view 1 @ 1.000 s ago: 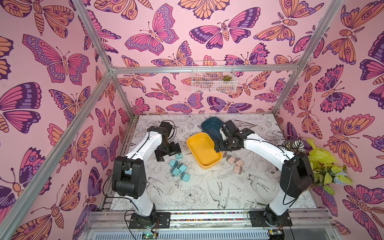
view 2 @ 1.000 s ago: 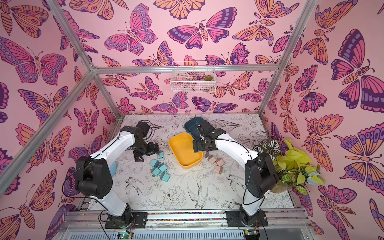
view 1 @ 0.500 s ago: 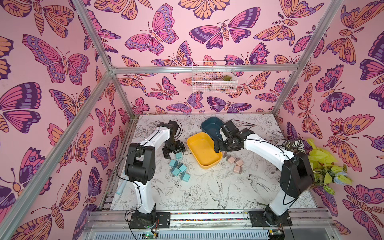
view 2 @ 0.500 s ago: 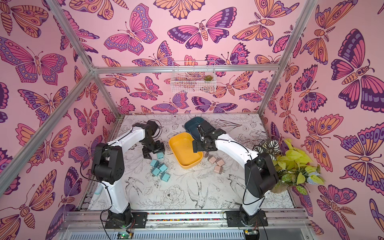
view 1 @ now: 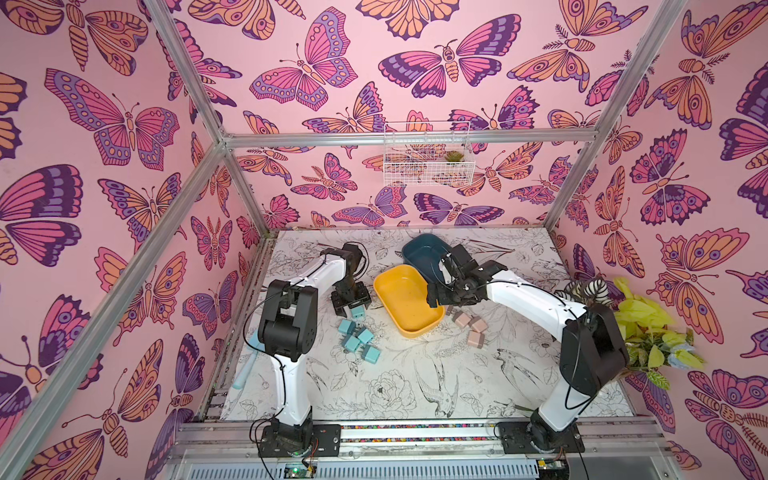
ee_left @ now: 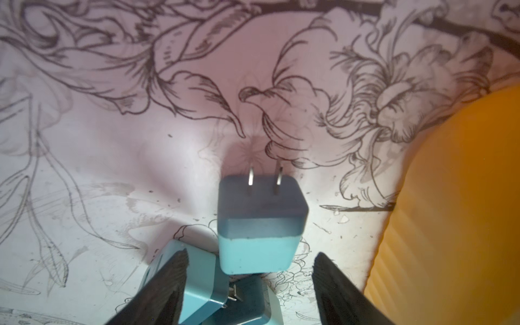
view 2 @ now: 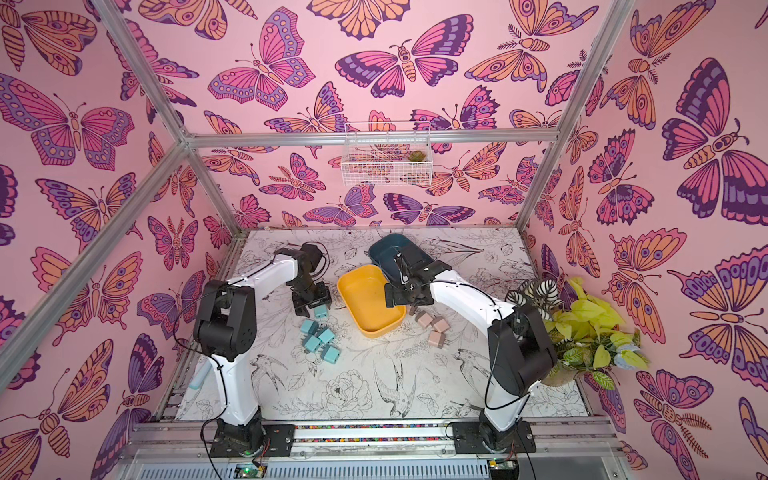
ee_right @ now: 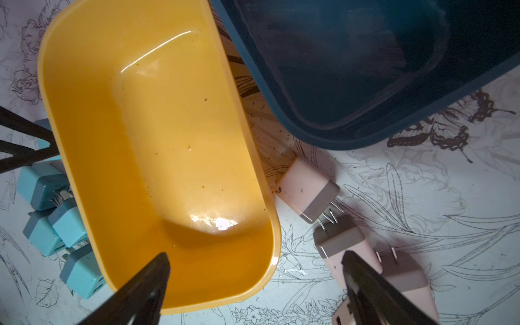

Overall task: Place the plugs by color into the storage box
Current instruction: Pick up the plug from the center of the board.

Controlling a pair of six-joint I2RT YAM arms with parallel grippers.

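Observation:
Several teal plugs (view 1: pixel 358 341) lie in a cluster left of the yellow tray (view 1: pixel 405 299) of the storage box. One teal plug (ee_left: pixel 260 225) lies apart, prongs pointing away from the wrist. My left gripper (ee_left: pixel 250 254) straddles it, open, with a gap on each side. In both top views the left gripper (view 1: pixel 351 305) (view 2: pixel 312 305) points down at that plug (view 2: pixel 320 311). Four pink plugs (view 1: pixel 469 326) (ee_right: pixel 309 191) lie right of the yellow tray. My right gripper (ee_right: pixel 256 255) (view 1: pixel 446 297) hovers open above that tray's rim, holding nothing. Both the yellow tray and the dark blue tray (view 1: pixel 422 249) are bare.
A potted plant (view 1: pixel 648 328) stands at the table's right edge. A white wire basket (view 1: pixel 428 153) hangs on the back wall. A pale blue stick (view 1: pixel 245 370) lies by the left rail. Aluminium frame posts border the table.
My left gripper has moved right onto the lone teal plug beside the yellow tray, and its jaws have narrowed around it. The right arm has barely moved.

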